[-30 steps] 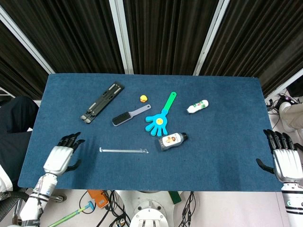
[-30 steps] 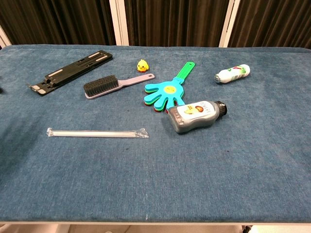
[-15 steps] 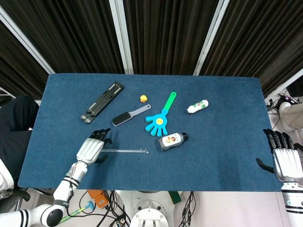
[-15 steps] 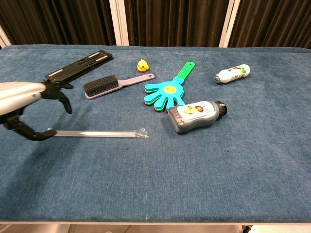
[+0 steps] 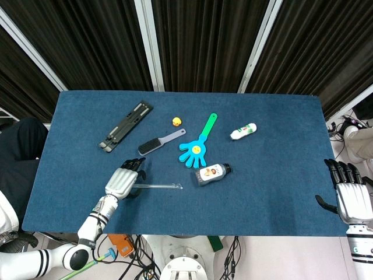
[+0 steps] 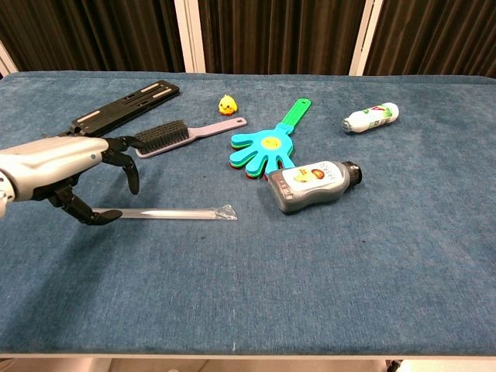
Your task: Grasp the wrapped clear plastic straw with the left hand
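Since half a second ago the left hand [image 6: 58,164] has slid further along the surface [image 6: 325,271] and now hangs over the near end of the straw [image 6: 174,212]. That end, free in the earlier frame, is now covered by the hand in the head view. The fingers [image 6: 124,155] are apart and curved downward, the thumb below them, with the straw's end lying between thumb and fingers. Whether any of them touches the straw cannot be told. The rest of the straw runs away from the fingertips, flat on the surface, unmoved.

The straw is a thin clear tube in a transparent wrapper with a crimped, crinkled far tip. The surface is a blue felt-like cloth. Just beyond the fingers lies a brush [image 6: 178,133] with dark bristles and a grey-lilac handle, and past it a flat black slotted stand [image 6: 116,108]. Further from the fingers are a small yellow duck [image 6: 226,104], a plastic hand-shaped clapper [image 6: 267,143] in blue with a green handle, a grey labelled bottle [image 6: 314,184] on its side, and a small white bottle [image 6: 370,117].

The right hand [image 5: 352,195] has not moved: it hangs above the surface's edge, fingers straight and slightly apart, holding nothing.
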You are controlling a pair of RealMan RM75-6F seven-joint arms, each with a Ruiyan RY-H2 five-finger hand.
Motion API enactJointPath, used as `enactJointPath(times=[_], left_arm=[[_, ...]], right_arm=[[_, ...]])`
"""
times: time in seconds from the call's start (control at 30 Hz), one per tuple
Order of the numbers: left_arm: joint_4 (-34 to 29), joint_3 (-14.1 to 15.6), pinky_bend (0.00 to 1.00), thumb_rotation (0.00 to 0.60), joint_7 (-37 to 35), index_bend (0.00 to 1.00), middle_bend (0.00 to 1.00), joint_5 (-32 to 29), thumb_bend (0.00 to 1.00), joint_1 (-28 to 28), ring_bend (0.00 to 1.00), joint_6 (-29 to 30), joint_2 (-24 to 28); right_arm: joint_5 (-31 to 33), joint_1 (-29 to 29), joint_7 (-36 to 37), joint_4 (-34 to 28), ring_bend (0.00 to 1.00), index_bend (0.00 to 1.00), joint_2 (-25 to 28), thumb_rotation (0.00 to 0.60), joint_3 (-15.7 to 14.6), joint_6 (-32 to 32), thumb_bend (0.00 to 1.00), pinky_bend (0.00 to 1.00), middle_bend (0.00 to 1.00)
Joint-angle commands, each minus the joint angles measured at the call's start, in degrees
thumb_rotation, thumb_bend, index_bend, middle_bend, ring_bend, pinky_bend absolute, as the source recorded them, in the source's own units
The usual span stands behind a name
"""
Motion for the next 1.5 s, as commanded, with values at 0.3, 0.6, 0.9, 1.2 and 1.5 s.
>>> enactJointPath(times=[0.3, 0.6, 0.9, 1.2, 1.5], left_arm=[[3.1, 0.8, 0.1, 0.6, -1.0, 0.43, 0.03, -1.8, 0.32, -1.9, 0.0, -0.9, -2.2], [4.3, 1.5, 0.1, 0.6, -1.6, 0.46, 0.04, -2.3, 0.35, -2.8, 0.0, -1.2, -3.2], [4.8, 1.9, 0.1, 0.6, -4.1, 0.55, 0.11, -0.8, 0.39, -3.2, 0.0, -0.6, -3.5], [2.4, 1.8, 0.1, 0.6, -5.3, 0.6, 0.15, -0.9, 0.46, -3.3, 0.0, -0.4, -0.8], [-11.0, -2.2, 0.1, 0.6, 4.1, 0.6, 0.16, -4.3, 0.46, -5.0, 0.0, 4.2, 10.4]], right_arm=[[0.1, 0.0, 0.0, 0.0, 0.14, 0.12, 0.0, 0.6, 0.0, 0.0, 0.31, 0.12, 0.16], [0.1, 0.1, 0.0, 0.0, 0.14, 0.12, 0.0, 0.6, 0.0, -0.1, 0.31, 0.12, 0.16], [0.0, 0.1, 0.1, 0.1, 0.14, 0.12, 0.0, 0.6, 0.0, 0.0, 0.31, 0.12, 0.16], [-0.1, 0.1, 0.1, 0.1, 0.14, 0.12, -0.1, 0.6, 0.0, 0.0, 0.31, 0.12, 0.16], [0.0, 0.1, -0.1, -0.2, 0.14, 0.12, 0.0, 0.6, -0.1, -0.1, 0.31, 0.12, 0.16]])
